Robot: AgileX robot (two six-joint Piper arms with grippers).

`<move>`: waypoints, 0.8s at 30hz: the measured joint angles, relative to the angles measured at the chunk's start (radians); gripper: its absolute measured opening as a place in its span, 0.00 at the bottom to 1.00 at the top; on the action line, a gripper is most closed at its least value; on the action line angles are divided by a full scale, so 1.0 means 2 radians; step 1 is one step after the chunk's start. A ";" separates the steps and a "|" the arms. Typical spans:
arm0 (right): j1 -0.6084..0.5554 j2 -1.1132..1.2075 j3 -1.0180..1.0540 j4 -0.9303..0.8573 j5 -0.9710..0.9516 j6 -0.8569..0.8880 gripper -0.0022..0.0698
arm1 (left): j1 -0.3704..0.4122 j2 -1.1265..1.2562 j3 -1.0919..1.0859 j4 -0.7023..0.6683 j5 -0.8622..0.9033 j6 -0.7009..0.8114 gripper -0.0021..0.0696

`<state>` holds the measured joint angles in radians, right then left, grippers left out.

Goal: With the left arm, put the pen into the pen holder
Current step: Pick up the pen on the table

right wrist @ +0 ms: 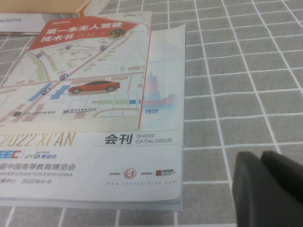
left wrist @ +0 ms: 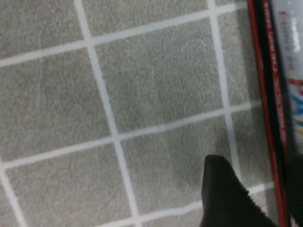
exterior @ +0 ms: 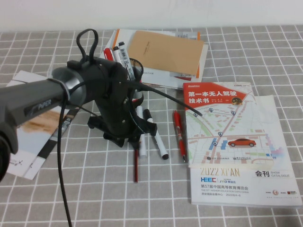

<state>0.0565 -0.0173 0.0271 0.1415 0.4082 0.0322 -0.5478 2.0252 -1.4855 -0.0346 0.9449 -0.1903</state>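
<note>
The pen [exterior: 136, 166] is a thin dark-red stick lying on the checked cloth, its upper part hidden under my left gripper [exterior: 124, 136]. In the left wrist view my left gripper [left wrist: 258, 177] is open and low over the cloth. The pen [left wrist: 266, 109] runs between its fingers [left wrist: 225, 194], close to the far one. The black mesh pen holder [exterior: 137, 66] stands behind the left arm with markers in it. My right gripper [right wrist: 260, 158] is shut and empty over bare cloth beside the booklet, out of the high view.
Two white markers, one with a black cap [exterior: 158, 142], lie beside the pen; one shows in the left wrist view [left wrist: 291, 71]. A glossy red pen [exterior: 179, 135] lies next to a show-catalogue booklet [exterior: 236, 151]. Papers and an envelope [exterior: 163, 49] lie behind the holder, and more papers [exterior: 33, 137] at left.
</note>
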 joint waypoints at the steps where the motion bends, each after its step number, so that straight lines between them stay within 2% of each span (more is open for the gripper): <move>1: 0.000 0.000 0.000 0.000 0.000 0.000 0.01 | 0.000 0.001 0.000 0.000 -0.004 0.000 0.38; 12: 0.000 0.000 0.000 0.000 0.000 0.000 0.01 | 0.000 0.014 -0.008 -0.001 -0.011 0.000 0.37; 15: 0.000 0.000 0.000 0.000 0.000 0.000 0.01 | 0.001 0.015 -0.008 0.005 -0.008 0.000 0.26; 16: 0.000 0.000 0.000 0.000 0.000 0.000 0.01 | 0.001 0.015 -0.008 0.008 -0.006 0.001 0.18; 18: 0.000 0.000 0.000 0.000 0.000 0.000 0.01 | 0.002 0.015 -0.008 0.011 -0.005 0.004 0.09; 24: 0.000 0.000 0.000 0.000 0.000 0.000 0.01 | 0.002 0.012 -0.008 0.012 0.000 0.017 0.06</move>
<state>0.0565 -0.0173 0.0271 0.1415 0.4082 0.0322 -0.5433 2.0501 -1.5025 -0.0097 0.9453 -0.1555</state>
